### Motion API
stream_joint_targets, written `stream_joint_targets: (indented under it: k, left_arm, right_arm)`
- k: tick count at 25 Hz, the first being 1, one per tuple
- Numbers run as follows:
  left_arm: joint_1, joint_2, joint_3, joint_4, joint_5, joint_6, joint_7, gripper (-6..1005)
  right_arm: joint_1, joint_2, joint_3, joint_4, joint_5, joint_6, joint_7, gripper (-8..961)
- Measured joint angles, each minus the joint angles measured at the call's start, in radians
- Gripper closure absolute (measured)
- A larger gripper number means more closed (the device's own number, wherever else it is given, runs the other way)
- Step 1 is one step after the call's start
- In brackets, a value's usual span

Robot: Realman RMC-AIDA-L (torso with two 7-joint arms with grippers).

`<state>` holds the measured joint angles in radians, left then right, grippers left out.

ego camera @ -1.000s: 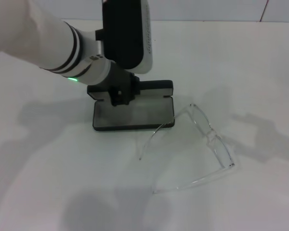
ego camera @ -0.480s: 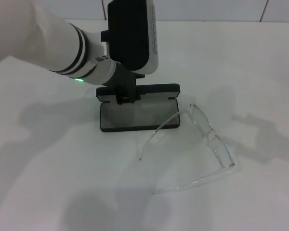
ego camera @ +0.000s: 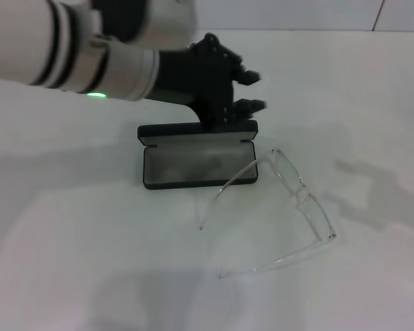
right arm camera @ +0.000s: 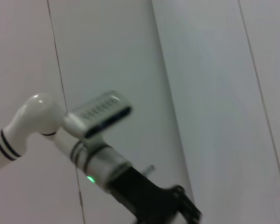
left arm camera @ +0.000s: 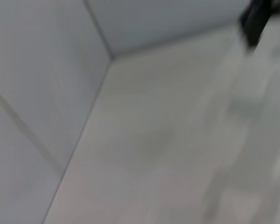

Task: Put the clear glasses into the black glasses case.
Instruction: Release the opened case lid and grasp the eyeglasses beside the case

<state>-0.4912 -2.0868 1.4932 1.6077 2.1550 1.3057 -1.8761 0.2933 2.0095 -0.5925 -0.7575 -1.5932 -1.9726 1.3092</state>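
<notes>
Left hand [ego camera: 252, 89]: fingers spread, holding nothing, hovering over the raised lid. Black glasses case [ego camera: 196, 164]: open on the white desk [ego camera: 69, 262], grey lining showing. Clear glasses [ego camera: 290, 207]: unfolded just beside, 1 temple crossing the case's corner. Right hand: unseen.

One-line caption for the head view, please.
Left gripper open above the back edge of the open black glasses case; clear glasses lie unfolded on the white table beside it.
</notes>
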Motion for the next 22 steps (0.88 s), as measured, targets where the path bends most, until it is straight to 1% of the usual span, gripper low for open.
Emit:
stream_joint_targets:
  k: [1, 3, 4, 5, 9, 11, 14, 15, 17, 19, 20, 22]
  left_arm:
    - [0.020, 0.000, -0.032, 0.009, -0.090, 0.029, 0.032, 670]
    - [0.050, 0.001, -0.082, 0.011, -0.209, 0.068, 0.077, 669]
    - [0.076, 0.001, -0.121, 0.005, -0.320, 0.102, 0.115, 669]
    - [0.095, 0.001, -0.141, -0.005, -0.382, 0.120, 0.144, 669]
    - [0.198, -0.001, -0.235, -0.122, -0.697, 0.207, 0.346, 668]
    - [0.239, 0.000, -0.259, -0.181, -0.790, 0.221, 0.403, 668]
    - [0.272, 0.003, -0.294, -0.260, -0.849, 0.246, 0.449, 667]
    - [0.275, 0.003, -0.302, -0.284, -0.848, 0.254, 0.451, 667]
    - [0.280, 0.003, -0.314, -0.344, -0.846, 0.274, 0.450, 667]
    - [0.280, 0.002, -0.314, -0.367, -0.845, 0.279, 0.450, 621]
    - [0.281, 0.002, -0.316, -0.447, -0.844, 0.289, 0.469, 597]
    - [0.281, 0.001, -0.316, -0.481, -0.844, 0.293, 0.491, 551]
  right_arm:
    - [0.000, 0.000, 0.005, 0.001, 0.000, 0.002, 0.000, 259]
    - [0.001, -0.001, 0.020, 0.009, 0.000, 0.007, 0.002, 259]
    - [0.004, -0.002, 0.027, 0.015, 0.000, 0.011, 0.004, 259]
    - [0.005, -0.003, 0.031, 0.020, 0.000, 0.016, 0.006, 259]
    - [0.010, -0.008, 0.034, 0.025, -0.004, 0.080, 0.045, 259]
    - [0.014, -0.020, 0.033, 0.001, -0.007, 0.113, 0.112, 259]
    - [0.033, -0.047, 0.019, -0.044, -0.017, 0.139, 0.235, 259]
    - [0.052, -0.064, 0.012, -0.070, -0.029, 0.142, 0.307, 259]
    - [0.088, -0.083, 0.002, -0.128, -0.077, 0.142, 0.433, 259]
    - [0.145, -0.094, -0.017, -0.230, -0.175, 0.144, 0.603, 260]
    - [0.174, -0.096, -0.032, -0.283, -0.226, 0.146, 0.682, 260]
    - [0.227, -0.098, -0.078, -0.386, -0.348, 0.147, 0.824, 260]
